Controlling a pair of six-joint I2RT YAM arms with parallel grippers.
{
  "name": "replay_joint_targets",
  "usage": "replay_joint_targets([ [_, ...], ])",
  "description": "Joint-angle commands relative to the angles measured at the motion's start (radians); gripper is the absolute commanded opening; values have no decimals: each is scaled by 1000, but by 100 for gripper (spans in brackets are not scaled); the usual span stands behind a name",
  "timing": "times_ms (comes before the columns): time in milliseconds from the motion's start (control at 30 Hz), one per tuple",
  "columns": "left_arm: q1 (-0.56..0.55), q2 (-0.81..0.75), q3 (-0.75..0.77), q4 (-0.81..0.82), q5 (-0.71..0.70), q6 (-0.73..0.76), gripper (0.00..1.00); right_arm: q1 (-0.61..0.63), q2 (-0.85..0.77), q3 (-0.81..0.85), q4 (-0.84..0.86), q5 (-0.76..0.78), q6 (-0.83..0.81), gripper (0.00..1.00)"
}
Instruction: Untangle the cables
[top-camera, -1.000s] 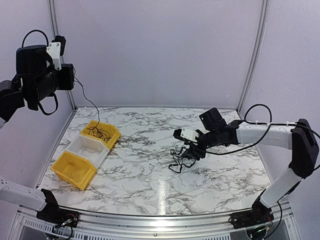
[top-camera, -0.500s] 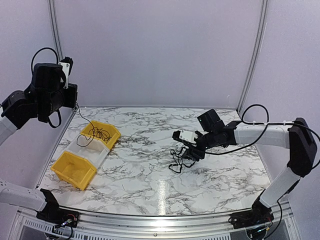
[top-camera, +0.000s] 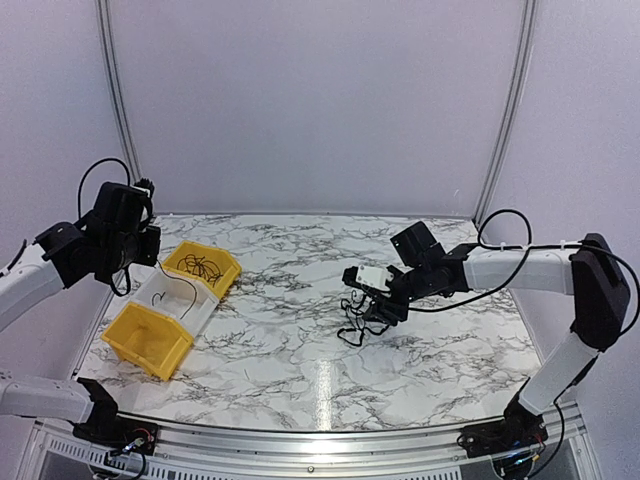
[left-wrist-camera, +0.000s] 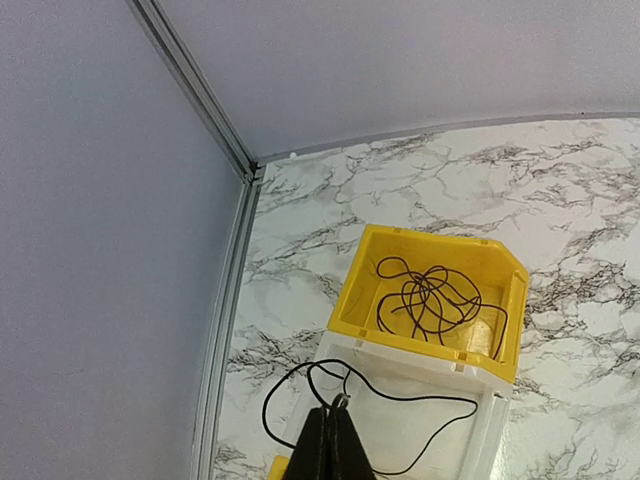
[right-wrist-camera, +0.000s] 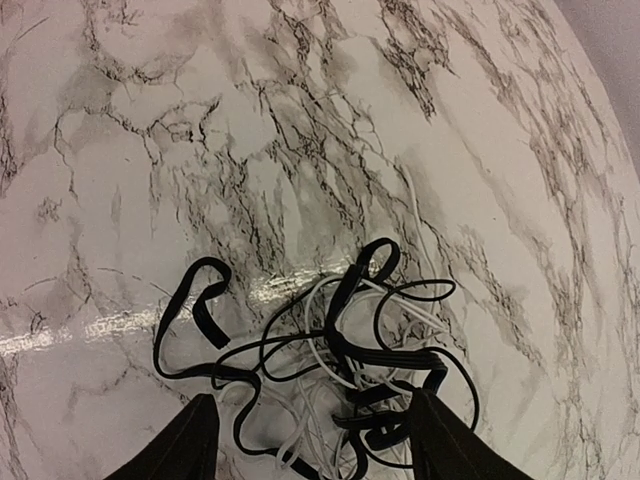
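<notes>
You have three lots of thin black cable here. A knotted clump (top-camera: 355, 320) of flat, ribbon-like black loops, with a few finer white strands threaded through it, lies on the glossy, grey-veined marble worktop (top-camera: 300, 380) just right of centre in the overhead view. A loose round coil (left-wrist-camera: 430, 298) sits in the far yellow plastic bin (left-wrist-camera: 440, 240). A single wiry strand (left-wrist-camera: 420, 399) droops in an open curve into the white bin (left-wrist-camera: 497, 420) next to it. Your left fingers (left-wrist-camera: 328, 448) are clenched on that strand's end, pressed together into one narrow black wedge. The left arm comes in from the left edge, its wrist held above the bins. Your right fingers (right-wrist-camera: 185, 450) are spread wide, one on either side of the clump and not closed on it. The right arm stretches in from the right edge, white forearm nearly level, wrist tipped down towards the worktop.
</notes>
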Motion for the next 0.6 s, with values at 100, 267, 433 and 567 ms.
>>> replay_joint_targets([
  [100,40,44,-113,97,126,-84,0,10,21,5,1,18,-11,65],
  [267,45,101,-174,139,188,-127,0,11,32,6,-2,19,-15,65],
  [433,50,169,-204,172,226,-157,0,11,36,6,-3,20,-15,65],
  [567,68,232,-212,180,247,-164,0,11,39,7,-5,20,-16,65],
])
